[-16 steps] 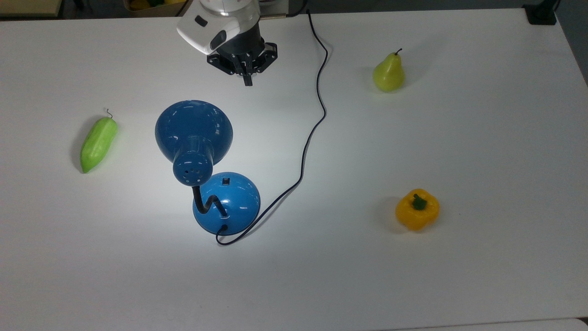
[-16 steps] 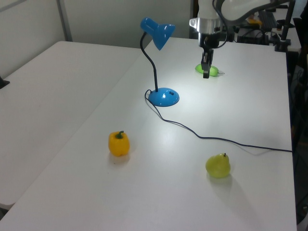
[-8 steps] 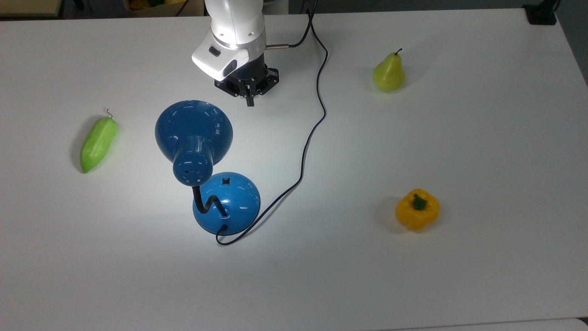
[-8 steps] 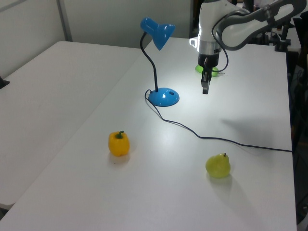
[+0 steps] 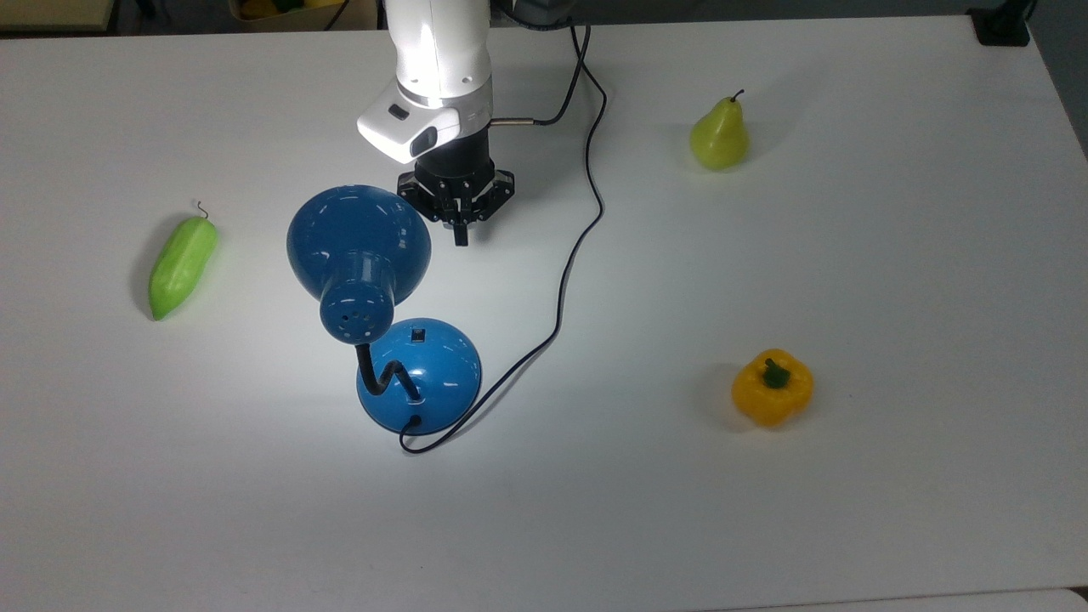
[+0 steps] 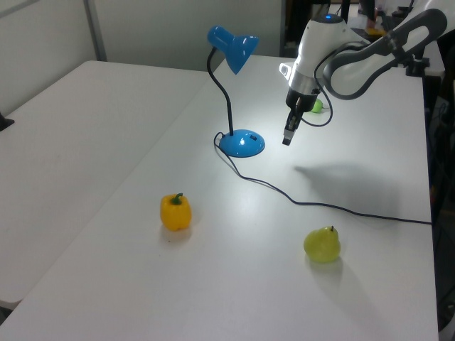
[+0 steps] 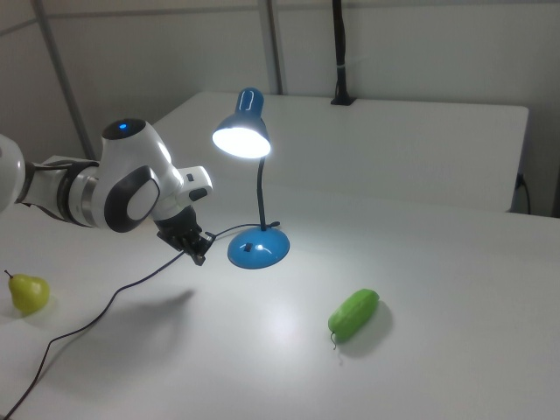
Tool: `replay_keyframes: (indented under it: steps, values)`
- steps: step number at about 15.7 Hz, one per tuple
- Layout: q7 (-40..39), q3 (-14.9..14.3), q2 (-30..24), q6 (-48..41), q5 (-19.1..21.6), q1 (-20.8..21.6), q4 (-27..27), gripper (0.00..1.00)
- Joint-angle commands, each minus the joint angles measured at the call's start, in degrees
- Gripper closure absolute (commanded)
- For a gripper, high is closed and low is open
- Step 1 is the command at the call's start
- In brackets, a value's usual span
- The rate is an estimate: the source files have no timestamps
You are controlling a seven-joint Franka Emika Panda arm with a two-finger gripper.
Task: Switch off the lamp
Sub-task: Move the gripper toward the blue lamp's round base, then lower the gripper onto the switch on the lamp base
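The blue lamp stands lit on the white table, its dome shade [image 5: 358, 235] [image 6: 234, 48] [image 7: 241, 133] casting a bright pool of light. A bent black gooseneck [image 5: 384, 375] joins the shade to the round base [image 5: 429, 374] [image 6: 242, 143] [image 7: 258, 248]. A small black switch [image 5: 417, 334] sits on the base's top. My gripper [image 5: 460, 240] [image 6: 286, 138] [image 7: 199, 257] hangs above the table, beside the shade and short of the base, fingers together with nothing held.
The lamp's black cord [image 5: 568, 255] snakes across the table past my arm. A green cucumber-like vegetable [image 5: 181, 265] lies at the top view's left. A pear [image 5: 719, 134] and a yellow bell pepper [image 5: 772, 387] sit at the top view's right.
My arm has reached out over the table, carrying the gripper downward in the top view toward the lamp's base. The lamp and the other objects have not moved.
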Motion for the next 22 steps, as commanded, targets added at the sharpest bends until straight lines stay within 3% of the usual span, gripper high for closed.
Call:
replay_keyframes:
  steps: [1, 10, 22]
  values:
    - [3.4, -0.3, 2.4, 9.4, -0.6, 0.2, -0.7, 0.98]
    - [3.8, -0.3, 7.5, 22.7, -0.5, -1.4, 0.6, 0.98]
    - [3.9, -0.5, 12.2, 22.9, 0.1, -2.8, 7.1, 0.98]
